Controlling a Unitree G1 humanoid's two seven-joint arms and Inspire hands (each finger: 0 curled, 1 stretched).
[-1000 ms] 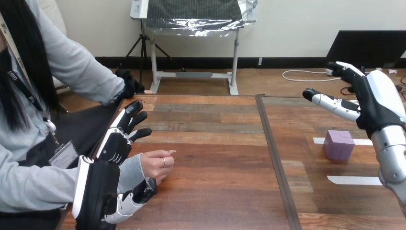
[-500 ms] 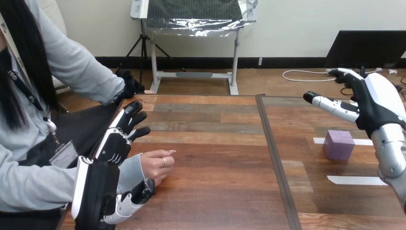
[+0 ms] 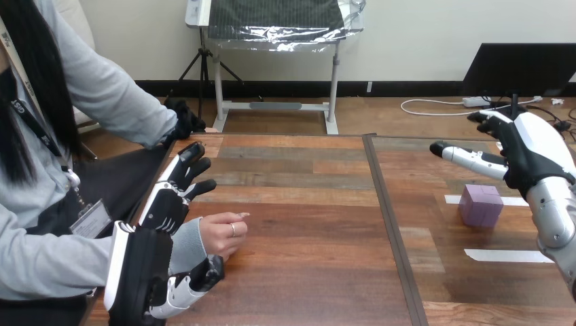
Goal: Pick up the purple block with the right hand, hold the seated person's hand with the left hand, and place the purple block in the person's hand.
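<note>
The purple block (image 3: 481, 205) sits on the table's right part, between two white tape strips. My right hand (image 3: 533, 151) hovers above and just behind it, open, fingers stretched out to the left, apart from the block. At the lower left my left hand (image 3: 163, 207) is open beside the person's hand (image 3: 221, 234), which rests loosely curled on the table. The person's grey-sleeved wrist lies between my straight fingers (image 3: 185, 170) on its far side and my thumb (image 3: 193, 284) on its near side. They do not press on the wrist.
A dark seam (image 3: 390, 224) runs front to back and splits the wooden table (image 3: 306, 204). White tape strips (image 3: 502, 255) lie before and behind the block. The person sits at the left edge.
My right hand has sunk a little lower toward the purple block. My left hand and the person's hand have barely moved.
</note>
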